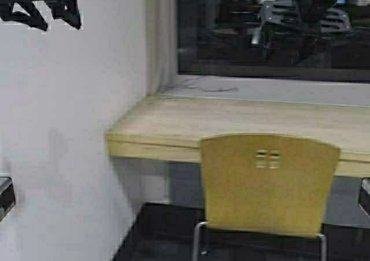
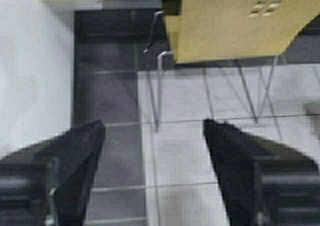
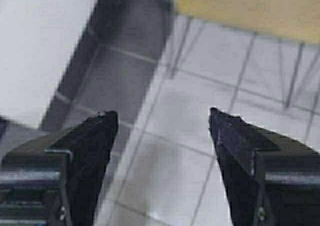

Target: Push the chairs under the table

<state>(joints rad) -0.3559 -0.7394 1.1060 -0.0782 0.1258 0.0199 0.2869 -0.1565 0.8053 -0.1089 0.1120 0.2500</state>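
Note:
A tan-yellow plywood chair with four small cutouts in its backrest stands in front of the long pale-wood table; its backrest top overlaps the table's front edge. It also shows in the left wrist view and the right wrist view, with thin metal legs on the floor. My left gripper is open and empty, short of the chair over the tiles. My right gripper is open and empty, also short of the chair. Parts of both grippers show at the high view's top.
A white wall runs along the left, meeting the table's left end. A dark window sits behind the table above a grey sill. A dark floor strip runs along the wall beside pale tiles.

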